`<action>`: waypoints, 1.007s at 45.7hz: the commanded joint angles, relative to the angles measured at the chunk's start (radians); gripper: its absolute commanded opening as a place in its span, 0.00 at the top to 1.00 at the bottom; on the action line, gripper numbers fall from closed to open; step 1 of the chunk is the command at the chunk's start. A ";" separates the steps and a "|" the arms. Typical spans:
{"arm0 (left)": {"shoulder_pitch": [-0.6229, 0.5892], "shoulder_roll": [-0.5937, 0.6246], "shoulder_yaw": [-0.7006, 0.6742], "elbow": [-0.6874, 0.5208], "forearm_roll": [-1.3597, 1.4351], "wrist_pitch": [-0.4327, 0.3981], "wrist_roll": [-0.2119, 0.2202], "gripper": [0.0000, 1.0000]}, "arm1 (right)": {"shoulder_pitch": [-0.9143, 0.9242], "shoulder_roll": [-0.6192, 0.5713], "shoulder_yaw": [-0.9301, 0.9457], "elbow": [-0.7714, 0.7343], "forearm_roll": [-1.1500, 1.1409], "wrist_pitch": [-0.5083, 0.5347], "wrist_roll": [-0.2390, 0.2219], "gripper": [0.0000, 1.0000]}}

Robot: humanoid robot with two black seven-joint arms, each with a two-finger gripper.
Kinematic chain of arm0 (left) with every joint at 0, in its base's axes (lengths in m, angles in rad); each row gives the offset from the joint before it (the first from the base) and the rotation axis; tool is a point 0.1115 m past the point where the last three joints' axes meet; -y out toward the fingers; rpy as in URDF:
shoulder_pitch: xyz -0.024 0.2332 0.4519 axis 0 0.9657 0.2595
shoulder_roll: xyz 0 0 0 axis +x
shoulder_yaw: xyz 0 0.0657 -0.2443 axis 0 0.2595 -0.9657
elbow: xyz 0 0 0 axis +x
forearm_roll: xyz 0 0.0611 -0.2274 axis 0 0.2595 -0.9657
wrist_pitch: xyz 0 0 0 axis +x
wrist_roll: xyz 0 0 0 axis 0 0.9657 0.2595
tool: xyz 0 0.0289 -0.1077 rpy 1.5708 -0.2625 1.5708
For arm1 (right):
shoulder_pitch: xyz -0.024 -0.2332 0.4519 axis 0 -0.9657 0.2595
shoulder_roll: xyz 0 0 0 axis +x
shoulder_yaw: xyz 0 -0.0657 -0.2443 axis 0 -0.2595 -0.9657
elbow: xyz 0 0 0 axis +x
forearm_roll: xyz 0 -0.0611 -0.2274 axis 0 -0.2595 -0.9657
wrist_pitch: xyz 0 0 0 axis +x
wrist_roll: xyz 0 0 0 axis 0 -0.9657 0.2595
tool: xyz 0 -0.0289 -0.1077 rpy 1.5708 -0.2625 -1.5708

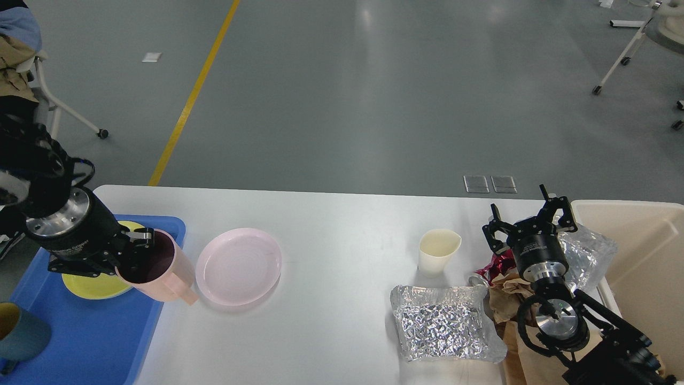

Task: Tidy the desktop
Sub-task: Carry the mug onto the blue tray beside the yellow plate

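The white desktop (342, 224) fills the lower part of the head view. My left gripper (140, 247) is shut on the rim of a pink mug (160, 267), holding it tilted in the air over the right edge of the blue tray (107, 342). A pink plate (239, 266) lies on the desktop just right of the mug. At the right, my right gripper (529, 215) stands open with nothing between its fingers, above crumpled brown paper (505, 299) and a red can (487, 270). A cream cup (438, 250) and a foil sheet (441, 322) lie left of it.
In the blue tray lie a yellow plate (91, 283), partly hidden by my left arm, and a teal cup (18, 334) at its near left. A beige bin (646, 256) stands at the right edge, with a clear foil container (588, 251) beside it.
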 commanded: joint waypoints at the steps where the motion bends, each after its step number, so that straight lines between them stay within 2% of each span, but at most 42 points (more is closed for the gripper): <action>1: -0.064 0.002 0.014 -0.002 -0.001 -0.065 -0.006 1.00 | 0.000 0.000 0.000 0.000 0.000 0.000 0.000 0.00; 11: -0.048 0.008 0.017 0.010 -0.001 -0.063 -0.001 1.00 | 0.000 0.000 0.000 0.000 0.000 0.000 0.000 0.00; 15: 0.005 0.039 0.036 0.056 0.001 -0.065 0.000 1.00 | 0.000 0.000 0.000 0.000 0.000 0.000 0.000 0.00; 19: 0.099 0.108 0.039 0.127 0.007 -0.062 0.006 1.00 | 0.000 0.000 0.000 0.000 0.000 0.000 0.000 0.00; 26: 0.310 0.232 0.019 0.317 0.065 -0.062 0.011 1.00 | 0.000 0.000 0.000 0.000 0.000 0.000 0.000 0.00; 31: 0.470 0.332 -0.078 0.444 0.140 -0.065 0.011 1.00 | 0.000 -0.002 0.000 0.001 0.000 0.000 0.000 0.00; 40: 0.820 0.350 -0.331 0.662 0.225 -0.072 0.011 1.00 | 0.000 -0.002 0.000 0.001 0.000 0.000 0.000 0.00; 46: 0.958 0.344 -0.400 0.737 0.231 -0.074 0.011 1.00 | 0.000 -0.002 0.000 0.003 0.000 0.000 0.000 0.00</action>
